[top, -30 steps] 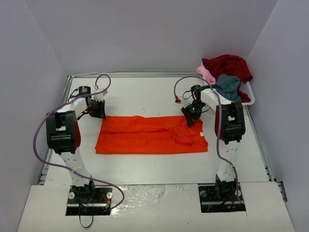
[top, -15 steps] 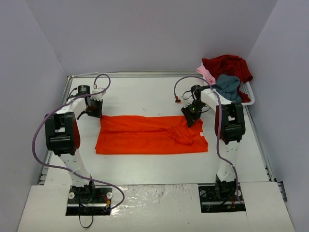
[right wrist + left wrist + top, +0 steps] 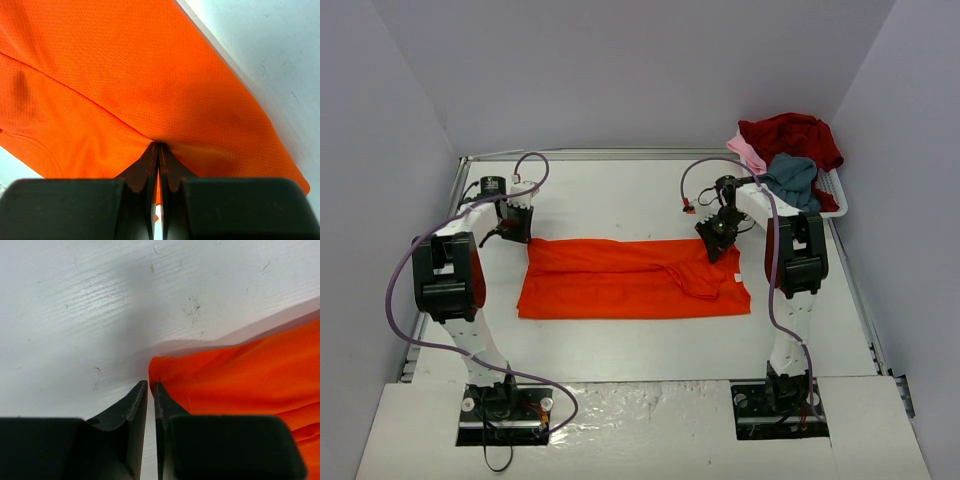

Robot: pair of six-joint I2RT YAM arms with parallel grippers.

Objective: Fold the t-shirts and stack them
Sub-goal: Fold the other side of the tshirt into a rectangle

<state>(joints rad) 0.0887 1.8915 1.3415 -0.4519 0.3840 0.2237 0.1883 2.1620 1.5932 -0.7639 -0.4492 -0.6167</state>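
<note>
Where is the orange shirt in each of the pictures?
Top external: the bright orange-red cloth t-shirt lies spread flat in the middle of the white table.
Left wrist: the t-shirt fills the lower right, one corner pointing to the centre.
Right wrist: the t-shirt covers most of the picture.
Shared landmark: the white table, bare at upper left in the left wrist view and at upper right in the right wrist view.

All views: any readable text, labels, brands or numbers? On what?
None readable.
The orange shirt is plain in all three views, with no print showing, only a small blank-looking white tag in the top external view.
The other shirts, the basket and the table show no legible marking.
</note>
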